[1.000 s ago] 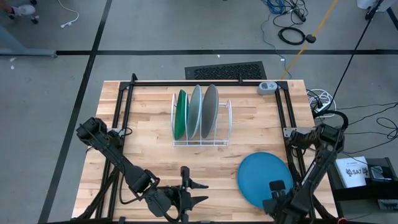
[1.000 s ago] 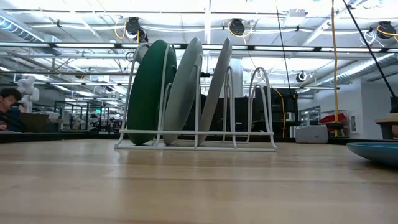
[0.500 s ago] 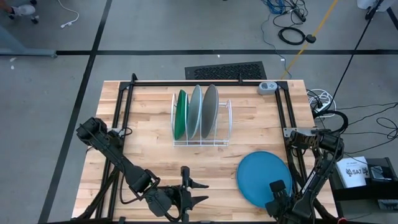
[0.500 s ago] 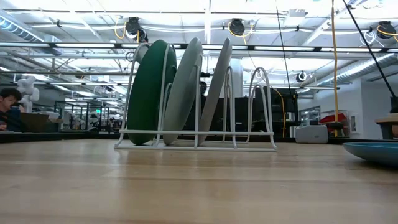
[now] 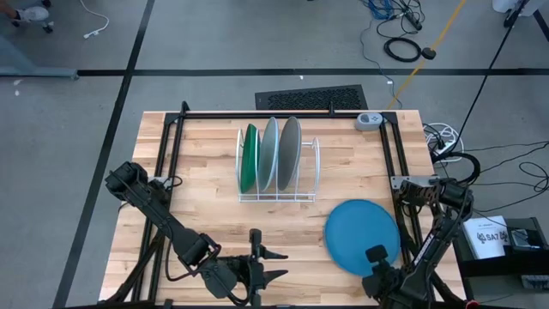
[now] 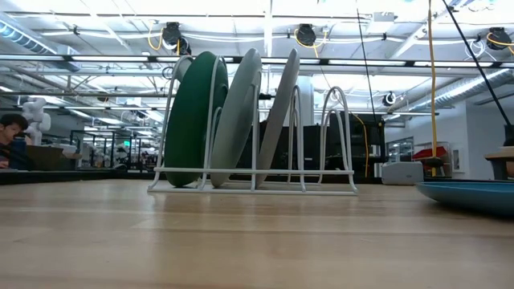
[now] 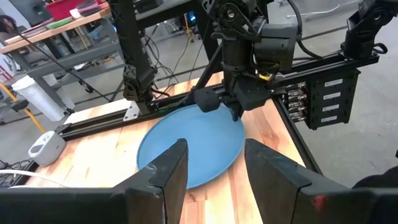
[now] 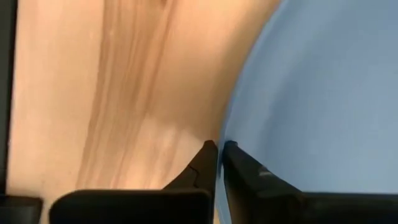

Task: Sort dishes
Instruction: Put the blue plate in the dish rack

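Observation:
Three plates stand on edge in the white wire rack (image 5: pixel 276 196): dark green (image 5: pixel 249 158), pale light blue (image 5: pixel 269 154) and grey (image 5: pixel 290 153); they also show in the low view (image 6: pixel 193 120). The medium blue plate (image 5: pixel 356 230) lies at the near right and also shows in the left wrist view (image 7: pixel 186 146). My right gripper (image 5: pixel 376 257) is shut on its rim. My left gripper (image 5: pixel 264 265) waits open and empty at the near edge, its fingers (image 7: pixel 166 174) pointing toward the blue plate. My right gripper pinches the blue plate's rim (image 8: pixel 231 127) on the plate's near side between its two fingers (image 8: pixel 208 158), one finger on the plate's inner face and one outside the rim. It comes from above, pointing down. The plate is not lifted clear.
A black frame (image 5: pixel 283 113) runs along the table's far edge and down both sides. A small grey device (image 5: pixel 369 120) sits at the far right corner. Bare wood (image 5: pixel 197 172) lies to the left of the rack and in front of it.
My right gripper has moved a little toward the table's far edge and left, taking the blue plate with it; in the low view the plate's edge reaches farther in from the right than before.

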Tool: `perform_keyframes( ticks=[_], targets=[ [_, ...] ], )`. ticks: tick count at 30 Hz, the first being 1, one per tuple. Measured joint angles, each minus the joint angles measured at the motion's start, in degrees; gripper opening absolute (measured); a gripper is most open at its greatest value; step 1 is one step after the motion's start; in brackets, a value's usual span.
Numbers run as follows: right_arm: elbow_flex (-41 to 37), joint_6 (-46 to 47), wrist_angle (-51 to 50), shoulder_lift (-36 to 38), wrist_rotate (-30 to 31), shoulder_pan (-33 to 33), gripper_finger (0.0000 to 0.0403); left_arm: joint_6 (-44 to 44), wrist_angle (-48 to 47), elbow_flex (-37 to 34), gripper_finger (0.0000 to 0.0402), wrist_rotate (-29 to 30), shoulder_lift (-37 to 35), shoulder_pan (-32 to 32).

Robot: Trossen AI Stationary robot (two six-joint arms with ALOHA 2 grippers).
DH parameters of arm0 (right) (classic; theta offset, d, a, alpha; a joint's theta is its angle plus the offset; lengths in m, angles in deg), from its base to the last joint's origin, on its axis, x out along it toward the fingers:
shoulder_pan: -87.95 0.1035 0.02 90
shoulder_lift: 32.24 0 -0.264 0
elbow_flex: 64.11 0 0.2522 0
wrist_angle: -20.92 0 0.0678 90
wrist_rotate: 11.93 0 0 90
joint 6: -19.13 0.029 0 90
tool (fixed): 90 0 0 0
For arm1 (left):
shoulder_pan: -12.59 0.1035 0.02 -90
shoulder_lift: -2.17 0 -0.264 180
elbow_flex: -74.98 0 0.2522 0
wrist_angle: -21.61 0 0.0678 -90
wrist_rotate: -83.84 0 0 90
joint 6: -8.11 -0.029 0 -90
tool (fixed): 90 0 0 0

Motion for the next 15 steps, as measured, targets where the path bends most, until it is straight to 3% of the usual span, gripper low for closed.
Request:
perform_keyframes(
  ticks=[10, 15],
  targets=[
    [19.8, -14.2, -18.7, 1.7, -0.6, -4.9, 0.0002, -0.6, 0.1, 0.0, 0.0160, -2.1, 0.0, 0.5],
    [32.5, -20.3, -28.2, 1.8, -0.3, -7.6, 0.0001, -7.9, 5.6, 0.0, 0.0160, -3.3, 0.0, 0.5]
  ],
)
